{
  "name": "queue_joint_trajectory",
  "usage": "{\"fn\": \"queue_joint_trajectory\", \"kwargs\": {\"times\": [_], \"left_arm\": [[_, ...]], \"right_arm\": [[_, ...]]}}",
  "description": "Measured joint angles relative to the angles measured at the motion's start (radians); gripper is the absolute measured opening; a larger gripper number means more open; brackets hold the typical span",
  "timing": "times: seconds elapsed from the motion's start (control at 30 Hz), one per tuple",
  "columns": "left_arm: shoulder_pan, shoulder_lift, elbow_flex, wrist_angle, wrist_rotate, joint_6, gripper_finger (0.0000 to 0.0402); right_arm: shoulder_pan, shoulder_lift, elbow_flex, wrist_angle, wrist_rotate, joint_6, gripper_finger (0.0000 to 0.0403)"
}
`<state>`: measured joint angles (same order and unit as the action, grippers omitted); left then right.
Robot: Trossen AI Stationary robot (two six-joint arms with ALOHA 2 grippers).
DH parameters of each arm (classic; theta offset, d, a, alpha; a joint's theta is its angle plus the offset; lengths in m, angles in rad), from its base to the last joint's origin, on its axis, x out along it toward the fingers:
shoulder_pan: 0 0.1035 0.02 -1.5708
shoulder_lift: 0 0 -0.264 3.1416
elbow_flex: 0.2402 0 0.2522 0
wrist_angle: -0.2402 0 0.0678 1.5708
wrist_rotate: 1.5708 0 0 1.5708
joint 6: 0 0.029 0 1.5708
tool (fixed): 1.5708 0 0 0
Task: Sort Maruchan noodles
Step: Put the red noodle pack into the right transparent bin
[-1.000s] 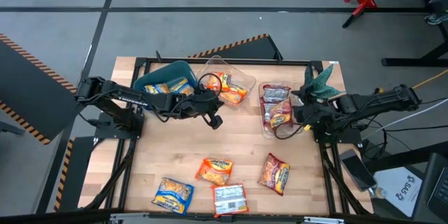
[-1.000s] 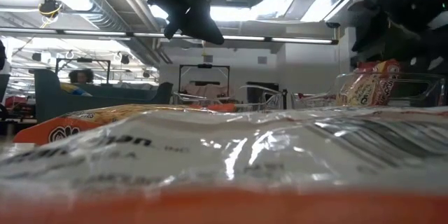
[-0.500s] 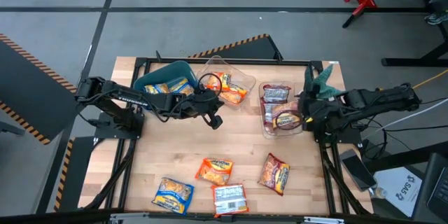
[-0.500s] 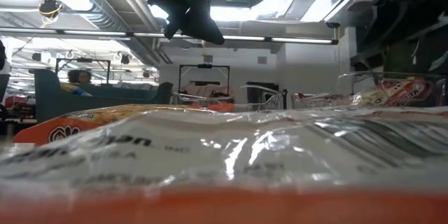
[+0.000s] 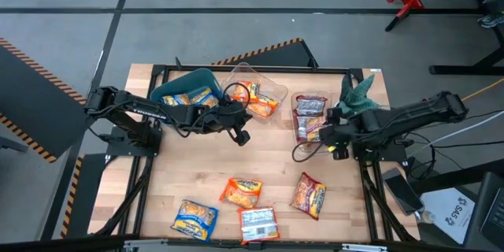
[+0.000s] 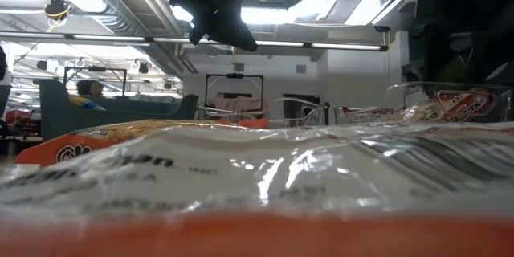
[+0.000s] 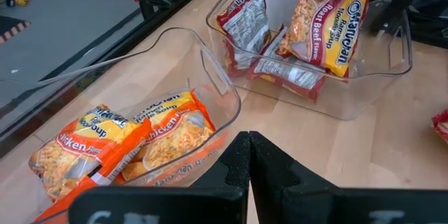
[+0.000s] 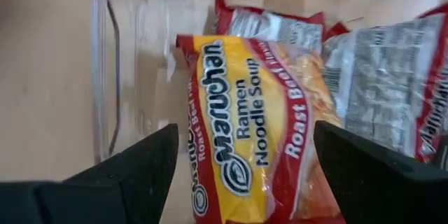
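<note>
Red Maruchan packets lie in a clear container (image 5: 313, 122), and the top one, a Roast Beef packet (image 8: 245, 126), lies tilted there. My right gripper (image 5: 332, 135) hovers open over it, a finger on either side (image 8: 245, 133), touching nothing. My left gripper (image 5: 241, 135) is shut (image 7: 248, 150) above the table beside the clear container of orange packets (image 5: 257, 96). Blue-yellow packets sit in the teal bin (image 5: 183, 88). Loose on the table's near part lie an orange packet (image 5: 242, 192), a red one (image 5: 310, 195), a blue-yellow one (image 5: 194, 218) and a silvery one (image 5: 258, 223).
A green plant in a white pot (image 5: 358, 94) stands at the far right, just right of the red packets' container. A black frame (image 5: 236, 69) runs round the table. A packet lying close to the low camera (image 6: 257, 177) fills most of that view.
My right gripper has let go of the red Roast Beef packet, which it held upright over the right clear container a second ago. The packet has dropped and lies tilted on the other red packets. The gripper has drawn slightly toward the table's near side.
</note>
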<state>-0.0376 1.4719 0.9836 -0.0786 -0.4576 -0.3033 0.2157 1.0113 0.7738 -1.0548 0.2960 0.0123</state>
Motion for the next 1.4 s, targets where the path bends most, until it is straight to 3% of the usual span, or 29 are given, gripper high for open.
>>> {"fn": "queue_joint_trajectory", "kwargs": {"times": [0.27,0.5,0.67,1.0,1.13,1.4], "left_arm": [[0.000,0.000,0.000,-0.006,0.000,0.001,0.0000],[0.000,0.000,0.000,-0.020,0.000,0.001,0.0000],[0.000,0.000,0.000,-0.020,0.000,0.001,0.0000],[0.000,0.000,0.000,-0.022,-0.001,0.001,0.0000],[-0.001,0.000,0.000,-0.023,-0.001,0.001,0.0000],[-0.001,0.000,0.000,-0.026,-0.001,0.001,0.0000]], "right_arm": [[0.000,0.127,0.000,0.014,0.101,-0.032,0.0314],[0.000,0.193,0.000,0.067,0.026,-0.047,0.0314],[0.000,0.220,0.000,0.122,0.105,-0.048,0.0314],[-0.029,0.260,0.000,0.127,0.112,-0.039,0.0311],[-0.028,0.263,-0.002,0.191,0.109,-0.046,0.0277],[-0.029,0.263,-0.002,0.234,0.104,-0.044,0.0156]]}}
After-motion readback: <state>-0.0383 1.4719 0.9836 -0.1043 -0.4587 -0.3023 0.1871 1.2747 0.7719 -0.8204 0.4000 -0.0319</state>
